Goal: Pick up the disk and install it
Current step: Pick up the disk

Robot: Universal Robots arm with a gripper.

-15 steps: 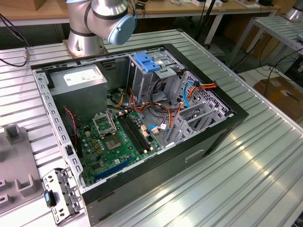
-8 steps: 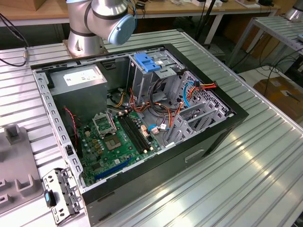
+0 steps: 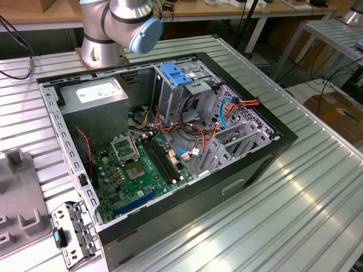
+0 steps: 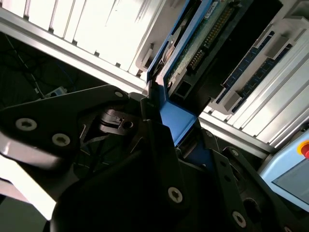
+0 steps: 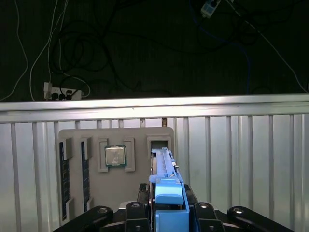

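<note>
The disk (image 5: 166, 188) stands on edge, its blue side rail facing the first wrist view. Its far end sits at a slot of a grey holder plate (image 5: 91, 140). In the second wrist view the disk (image 4: 203, 43) shows its green circuit side and a blue rail. My gripper (image 5: 167, 212) has its dark fingers (image 5: 137, 212) pressed against both sides of the disk, so it is shut on it. From the second wrist view the gripper (image 4: 181, 140) clasps the blue rail end.
An open computer case (image 3: 244, 164) lies on the ribbed metal table, with a green motherboard (image 3: 136, 164), a grey power supply box (image 3: 96, 93) and a cage with a blue handle (image 3: 176, 76). The holder plate carries a processor chip (image 5: 116, 155) and memory sticks (image 5: 63, 169). The arm's base (image 3: 113, 28) stands behind the case.
</note>
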